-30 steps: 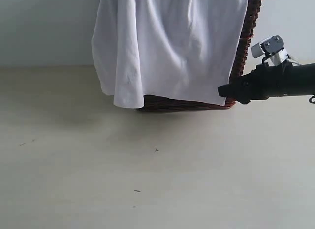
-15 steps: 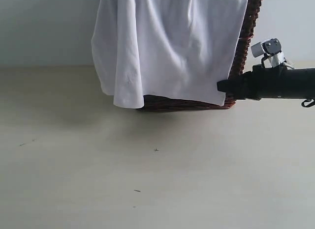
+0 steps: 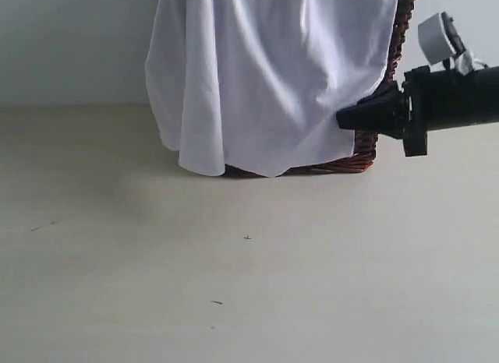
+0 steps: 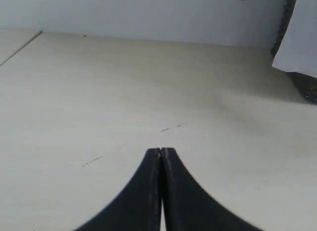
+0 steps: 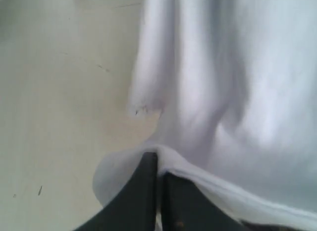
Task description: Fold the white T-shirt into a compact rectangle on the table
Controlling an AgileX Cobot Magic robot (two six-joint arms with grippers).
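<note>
The white T-shirt (image 3: pixel 265 75) hangs draped over a dark wicker basket (image 3: pixel 360 156) at the 12 o'clock end of the desk (image 3: pixel 249 293), with its hem low, near the desk surface. The right pincer (image 3: pixel 343 118) enters from 3 o'clock and is clamped on a fold of the shirt's hem. The left pincer (image 4: pixel 161 154) is fully closed, holds nothing, and is positioned over the desk.

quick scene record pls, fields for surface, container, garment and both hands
surface: table, pale beige, a few dark specks
container: wicker basket, at the back of the table
garment: white T-shirt, unfolded, draped down the basket's front
left: left hand shut, empty, over the table
right: right hand shut on the T-shirt's lower edge
</note>
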